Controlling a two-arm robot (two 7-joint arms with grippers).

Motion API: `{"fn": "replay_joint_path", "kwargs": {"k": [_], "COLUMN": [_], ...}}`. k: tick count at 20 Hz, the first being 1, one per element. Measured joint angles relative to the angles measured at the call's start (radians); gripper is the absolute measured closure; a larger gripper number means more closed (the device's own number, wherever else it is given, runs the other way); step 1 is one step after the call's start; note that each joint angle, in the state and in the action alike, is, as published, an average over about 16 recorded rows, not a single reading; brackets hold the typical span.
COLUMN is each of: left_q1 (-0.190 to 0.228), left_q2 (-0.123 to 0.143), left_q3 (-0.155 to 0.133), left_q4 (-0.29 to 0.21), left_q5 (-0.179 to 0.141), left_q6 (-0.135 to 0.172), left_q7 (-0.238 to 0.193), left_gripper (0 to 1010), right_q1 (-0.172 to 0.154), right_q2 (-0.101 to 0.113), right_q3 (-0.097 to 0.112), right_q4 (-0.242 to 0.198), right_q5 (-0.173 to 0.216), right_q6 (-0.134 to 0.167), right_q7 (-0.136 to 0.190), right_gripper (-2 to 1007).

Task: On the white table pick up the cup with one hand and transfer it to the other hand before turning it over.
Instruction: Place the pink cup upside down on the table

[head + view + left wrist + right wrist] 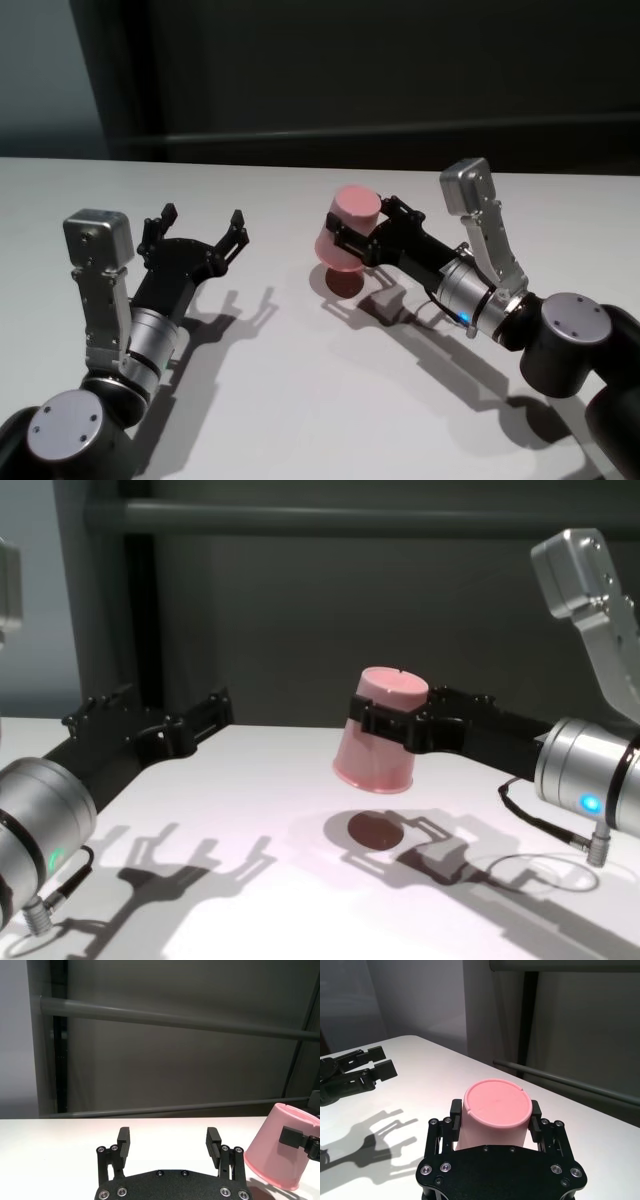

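The salmon-pink cup hangs upside down, base up and rim down, slightly tilted, a little above the white table. My right gripper is shut on its sides. In the right wrist view the cup's flat base shows between the two fingers. In the chest view the cup casts a dark round shadow on the table below it. My left gripper is open and empty, to the left of the cup and apart from it. The left wrist view shows the cup off to one side of the open left gripper.
A dark wall with horizontal grey rails stands behind the table's far edge. Both arms cast shadows on the tabletop. No other objects show on the table.
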Motion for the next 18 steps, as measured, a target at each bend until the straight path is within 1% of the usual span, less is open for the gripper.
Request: {"fn": "replay_joint_path", "kwargs": {"k": [10,18], "left_q1": [0.000,0.000], "left_q2": [0.000,0.000], "left_q3": [0.000,0.000], "left_q4": [0.000,0.000], "left_q5": [0.000,0.000], "left_q6": [0.000,0.000], "left_q7": [0.000,0.000], "left_gripper": [9,9], "right_q1": [-0.012,-0.023], "right_q2": [-0.021,-0.033], "right_q3": [0.000,0.009], "right_q4": [0.023,0.035], "right_q5": [-0.019,-0.030], "right_q6": [0.014,0.023], "right_q7": [0.020,0.032], "right_gripper": [245,245]}}
